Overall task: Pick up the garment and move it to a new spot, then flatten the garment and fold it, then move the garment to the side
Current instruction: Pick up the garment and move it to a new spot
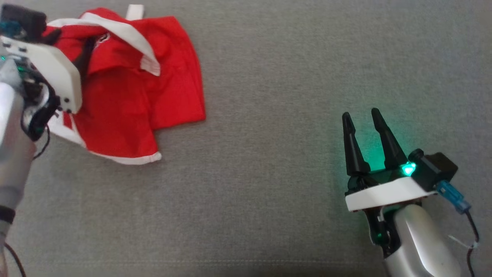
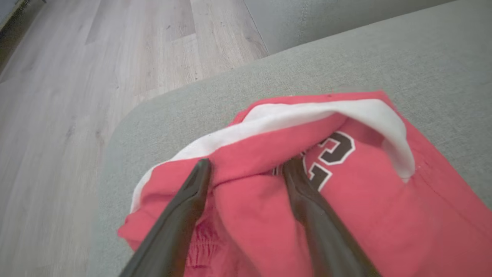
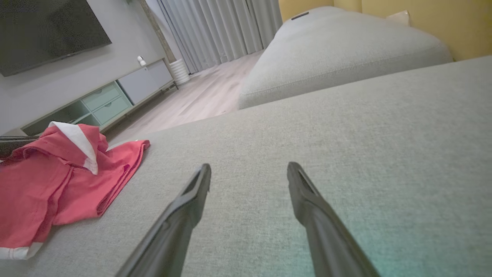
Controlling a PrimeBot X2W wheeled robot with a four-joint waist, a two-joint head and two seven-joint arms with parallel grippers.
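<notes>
One big grey sofa cushion (image 1: pixel 269 154) carries everything. In the left wrist view its rounded edge drops to a wood floor (image 2: pixel 96 57).

Garment (image 1: pixel 127 104): red knit top with white trim, crumpled and half folded over itself. It lies at the far left of the cushion in the head view, close to that rounded edge and well apart from the right arm.

Left pincer (image 2: pixel 248 163): down on the garment, released, fingers spread. Both tips press into the red cloth with a raised ridge of fabric humped between them. Nothing is clamped yet.

Right pincer (image 1: pixel 360 114): near right, released, fingers apart over bare cushion, holding nothing. Green light glows at its base.

Smaller details:
- A white collar band (image 2: pixel 307 115) arcs over the far side of the bunch.
- A dark letter patch (image 2: pixel 334 150) with a white outline sits just right of the right fingertip.
- A white hem strip (image 1: pixel 130 158) runs along the near edge.

Handling, judged:
- Light, soft and limp, so it should droop and bunch from any single hold.
- Not fragile, and the knit looks grippy rather than slick.
- The upholstery weave will likely drag on it, so lifting clear beats sliding.

Where to take hold, judged:
- For the pick-up, closing on the ridge between the left fingers looks workable, though it may catch one layer only.
- For flattening, the thicker white trim at the collar or the hem corners seems the firmer hold, one pincer per side.
</notes>
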